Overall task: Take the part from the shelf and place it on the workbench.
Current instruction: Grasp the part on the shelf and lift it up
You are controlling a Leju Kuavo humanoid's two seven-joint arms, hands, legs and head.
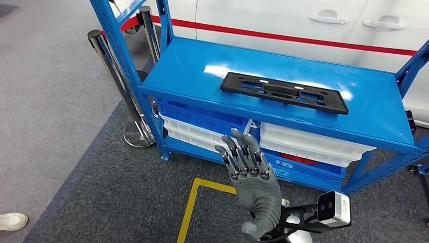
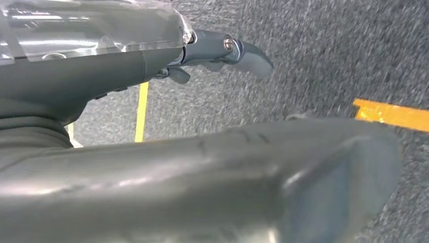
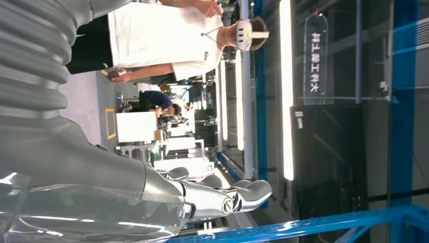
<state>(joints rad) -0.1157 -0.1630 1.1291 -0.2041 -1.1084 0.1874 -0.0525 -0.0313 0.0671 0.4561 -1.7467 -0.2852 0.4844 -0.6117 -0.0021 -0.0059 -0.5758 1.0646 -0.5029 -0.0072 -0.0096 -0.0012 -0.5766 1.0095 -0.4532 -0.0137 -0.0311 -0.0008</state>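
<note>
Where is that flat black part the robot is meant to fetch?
In the head view the black part lies flat on the top of the blue shelf, right of centre, beyond and above the raised right hand, which is not touching it.

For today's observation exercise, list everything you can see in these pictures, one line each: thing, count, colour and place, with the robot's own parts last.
Part: one, black, flat and long, lying on the shelf's top board.
Shelf: one, blue metal, in front of the robot.
Bins: several, white and blue, on the lower level.
Posts: two, shiny metal, to the shelf's left.
Floor tape: one line, yellow, on grey carpet.
Car: one, white with a red stripe, behind the shelf.
Shoe: one, white, a person's, at the left edge.
People: at least two, one in a white shirt and one in a dark shirt, in the right wrist view.
Right hand: grey, raised below the shelf, holding nothing.
Left hand: grey, over carpet, holding nothing.
</note>
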